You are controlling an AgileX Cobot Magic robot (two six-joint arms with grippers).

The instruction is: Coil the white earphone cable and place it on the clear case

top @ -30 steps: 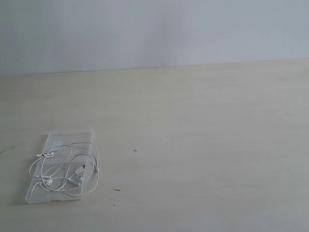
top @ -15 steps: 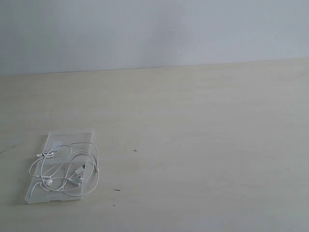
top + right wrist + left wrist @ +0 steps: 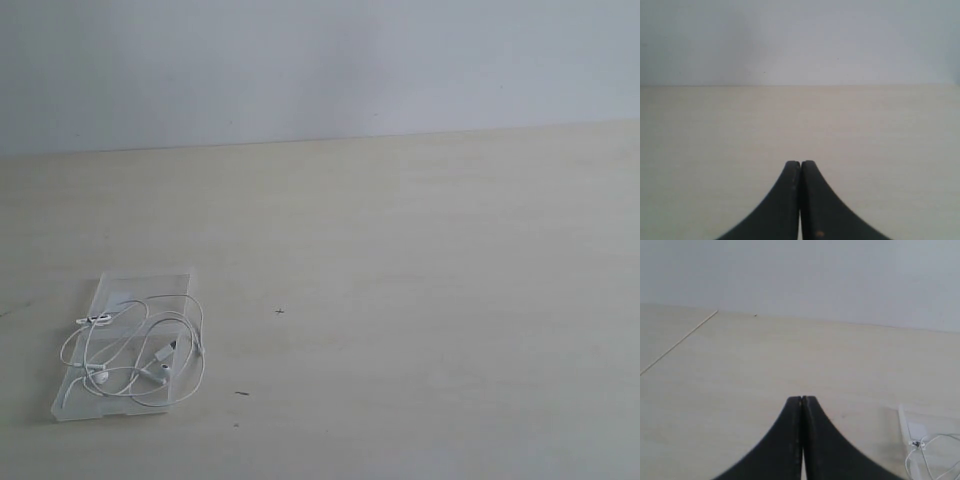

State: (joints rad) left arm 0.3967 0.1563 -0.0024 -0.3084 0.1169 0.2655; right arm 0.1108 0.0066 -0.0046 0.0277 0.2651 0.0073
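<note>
The thin white earphone cable with its two small earbuds lies in loose, untidy loops on the flat clear plastic case, at the near left of the pale wooden desk. The case's long side runs near to far, and one loop seems to spill past its right edge. The left pincer, black jaws pressed shut on nothing, has a case corner in sight. The right pincer, likewise shut and empty, faces only bare desk. Left arm looks nearer.
</note>
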